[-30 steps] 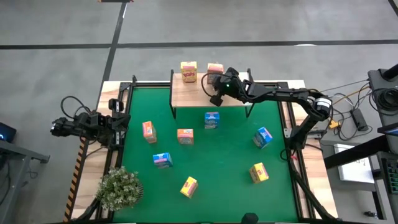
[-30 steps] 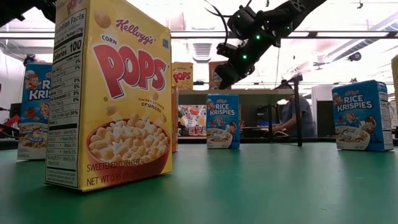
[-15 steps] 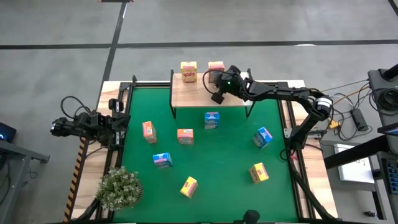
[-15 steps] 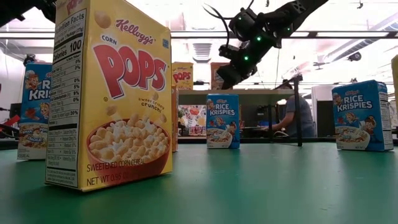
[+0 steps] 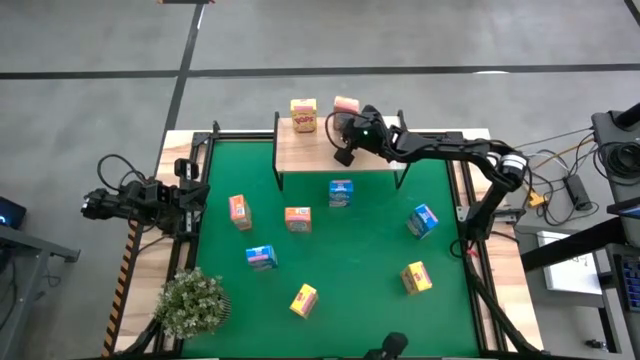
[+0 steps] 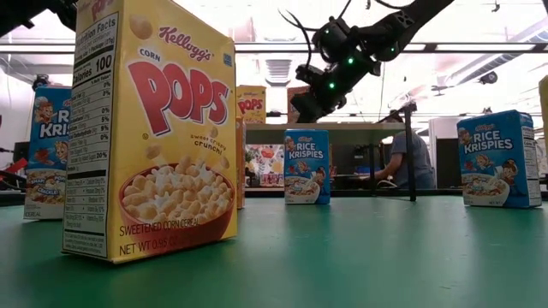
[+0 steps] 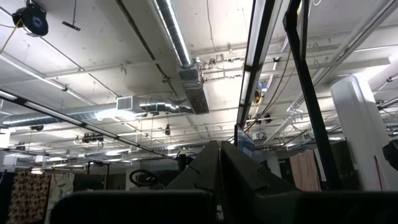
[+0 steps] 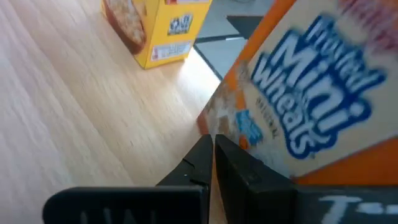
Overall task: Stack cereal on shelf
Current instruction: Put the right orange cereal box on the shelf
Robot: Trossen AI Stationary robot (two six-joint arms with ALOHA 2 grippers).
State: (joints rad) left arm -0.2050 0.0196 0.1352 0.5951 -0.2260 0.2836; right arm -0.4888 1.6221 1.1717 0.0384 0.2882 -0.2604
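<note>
The light-wood shelf (image 5: pixel 310 150) stands at the green mat's far edge. A yellow box (image 5: pixel 303 115) and an orange-pink Mini-Wheats box (image 5: pixel 346 104) stand on its top. My right gripper (image 5: pixel 344 118) is shut, over the shelf on the near side of the orange-pink box (image 8: pixel 298 93). In the low view this gripper (image 6: pixel 305 108) hides most of that box. Several more cereal boxes stand on the mat, among them a blue one (image 5: pixel 340 193) just in front of the shelf. My left gripper (image 7: pixel 219 152) is shut, points at the ceiling and is parked at the table's left edge (image 5: pixel 150 200). My right gripper meets the orange-pink box with its shut fingertips (image 8: pixel 205 146) at the lower corner of the printed face (image 8: pixel 214 124). It comes slanting down from the near right. The box's base rests on the shelf top, and in the wrist view the box looks tilted.
On the mat stand two orange boxes (image 5: pixel 240 212) (image 5: pixel 298 219), blue boxes (image 5: pixel 261 257) (image 5: pixel 423 221) and yellow boxes (image 5: pixel 303 299) (image 5: pixel 416 278). A potted plant (image 5: pixel 192 303) fills the near left corner. A person (image 6: pixel 402 162) sits beyond the table.
My right gripper, staying shut, has moved a little toward the table's far edge over the shelf. The orange-pink box has slid slightly toward the shelf's far edge in front of it. The yellow box has not moved.
</note>
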